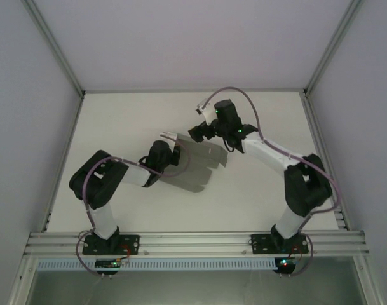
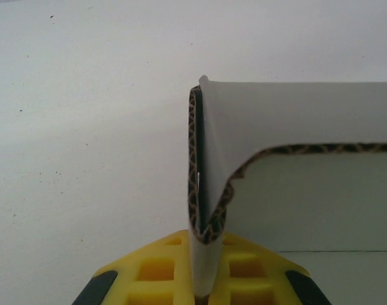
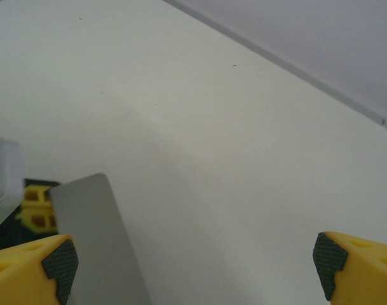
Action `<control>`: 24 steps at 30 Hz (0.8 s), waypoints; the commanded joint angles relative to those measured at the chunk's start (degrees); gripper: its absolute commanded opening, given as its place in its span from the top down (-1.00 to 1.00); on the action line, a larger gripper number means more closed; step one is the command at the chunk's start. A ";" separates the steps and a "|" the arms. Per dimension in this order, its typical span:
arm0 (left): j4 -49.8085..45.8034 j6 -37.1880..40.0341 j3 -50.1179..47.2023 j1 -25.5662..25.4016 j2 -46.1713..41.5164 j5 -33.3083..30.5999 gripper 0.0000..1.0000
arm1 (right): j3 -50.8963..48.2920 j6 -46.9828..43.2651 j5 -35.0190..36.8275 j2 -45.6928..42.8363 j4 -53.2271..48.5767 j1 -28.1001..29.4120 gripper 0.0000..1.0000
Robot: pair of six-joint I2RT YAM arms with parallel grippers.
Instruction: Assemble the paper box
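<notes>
- The box (image 2: 295, 117) is clamped at a folded edge by the clenched left gripper (image 2: 206, 254).
- The right gripper (image 3: 193, 260) is held spread wide, with nothing grasped; the box is seen beside one finger.

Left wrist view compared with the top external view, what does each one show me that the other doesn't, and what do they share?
Left wrist view adds: the brown corrugated cut edge of the plain grey cardboard box sheet, curving away from where the left jaws' yellow fingers clamp it. Top external view adds: the left arm, the right arm reaching toward the sheet's far end, and the sheet's wider outline. Both: the sheet held in the left jaws over the white table.
</notes>
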 commanded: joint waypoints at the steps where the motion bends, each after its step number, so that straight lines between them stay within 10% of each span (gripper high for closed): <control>1: 2.45 -0.39 -1.18 -0.17 1.28 1.75 0.92 | 3.55 0.63 1.03 4.60 -3.49 1.16 -0.95; 17: 0.33 0.80 0.94 -0.12 1.39 1.67 0.67 | 0.75 -4.58 3.35 11.66 -6.77 3.27 -0.94; 24: -3.07 0.31 5.62 -0.08 3.86 -2.86 0.90 | -0.04 -5.86 3.21 11.28 -7.44 3.19 -0.95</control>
